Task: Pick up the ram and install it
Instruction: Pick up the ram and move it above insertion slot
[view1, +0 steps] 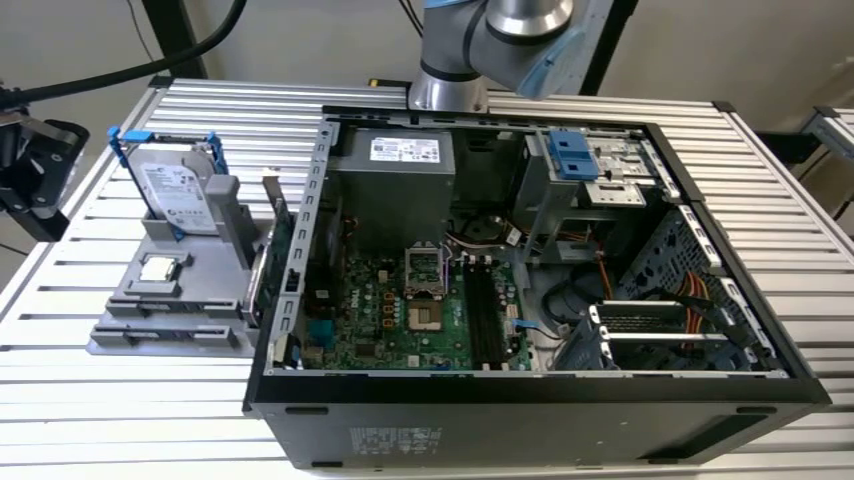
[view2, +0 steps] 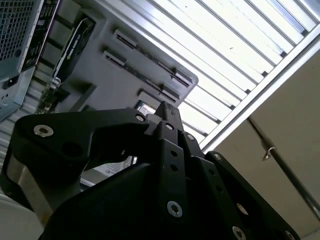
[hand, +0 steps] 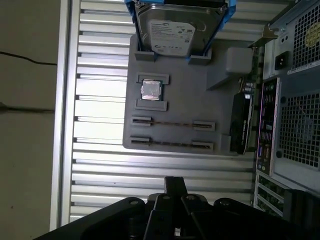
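**Pincer off the holder, ram in its slot**

In the first wrist view the pincer has its fingers pressed together with nothing between them. It hangs over the slatted counter, near the gray holder. The ram stands on edge in the holder slot nearest the pincer, untouched. A second stick is in the next slot. The processor chip and hard drive are farther along the holder. In the exterior view the holder lies at 9 o'clock from the open computer case, just beside it.

Ribbed bright metal table; matt grey holder, probably plastic.
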